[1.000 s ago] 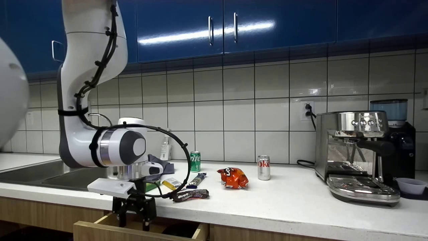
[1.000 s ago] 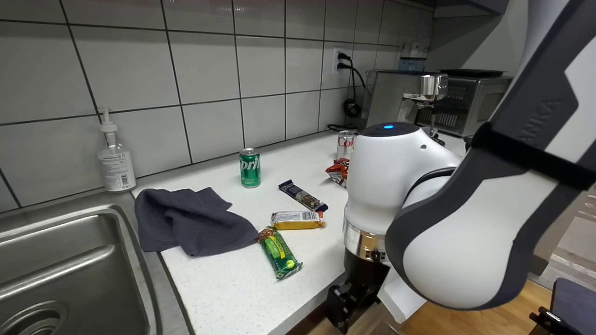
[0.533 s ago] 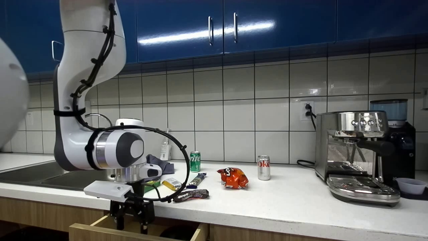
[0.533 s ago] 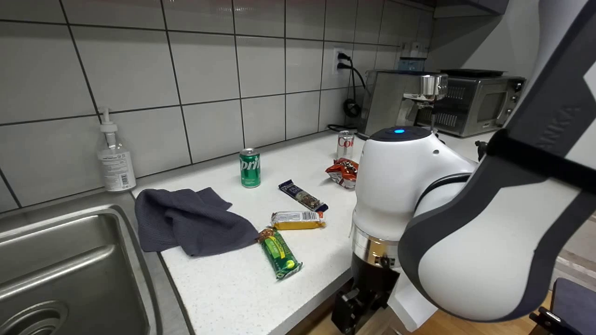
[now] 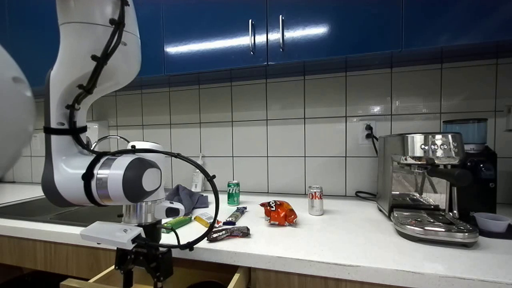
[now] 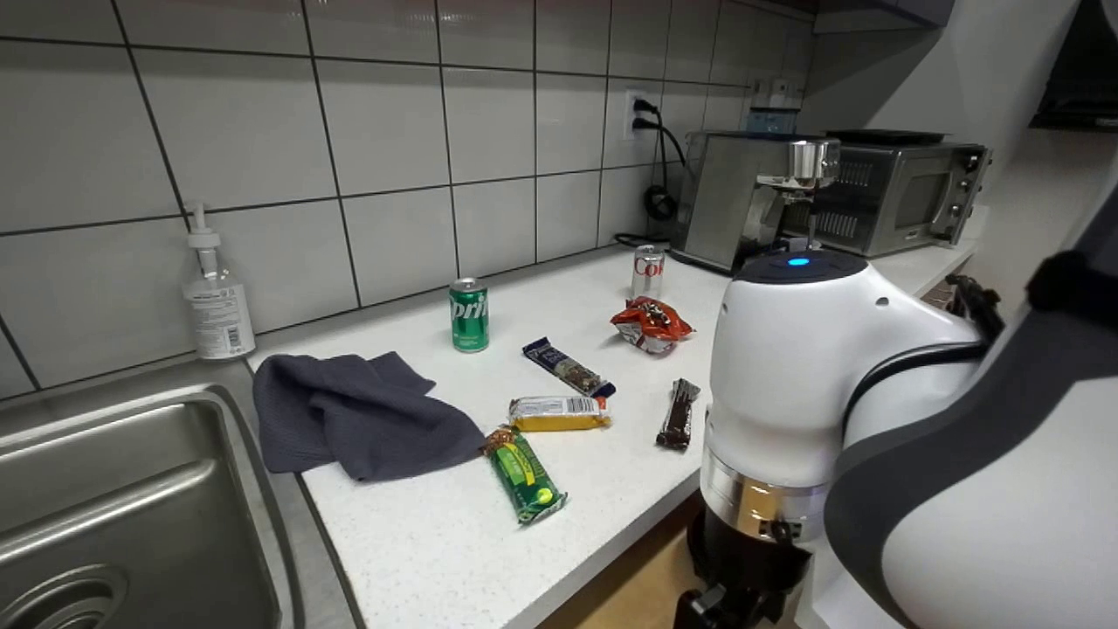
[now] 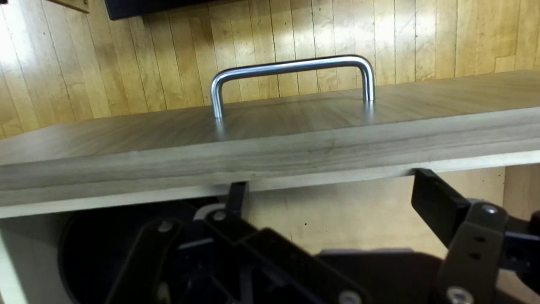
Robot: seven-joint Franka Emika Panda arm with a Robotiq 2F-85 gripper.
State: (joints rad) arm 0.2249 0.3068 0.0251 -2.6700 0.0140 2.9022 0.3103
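My gripper [image 7: 331, 181] is open, with its two black fingers spread and nothing between them. The fingertips are inside a pulled-out wooden drawer [image 7: 270, 162] and appear to touch the inner side of its front panel. A metal bar handle [image 7: 295, 66] is on the panel's outer side. A dark round object [image 7: 84, 253] lies in the drawer, partly hidden by a finger. In an exterior view the gripper [image 5: 143, 278] reaches down into the drawer [image 5: 218, 270], below the counter edge; the fingertips are cut off. The gripper [image 6: 725, 607] is also partly cut off in an exterior view.
The white counter [image 5: 340, 240] bears several wrapped bars, one green [image 6: 524, 476], a red chip bag [image 6: 653, 325], a green can [image 6: 469, 316], a silver can [image 5: 315, 201], a grey cloth [image 6: 349, 415] and an espresso machine [image 5: 424, 184]. A sink [image 6: 131, 507] adjoins it.
My gripper and arm have moved outward from the counter, and the drawer has slid further open with them. The brown bar now shows in an exterior view where the arm hid it.
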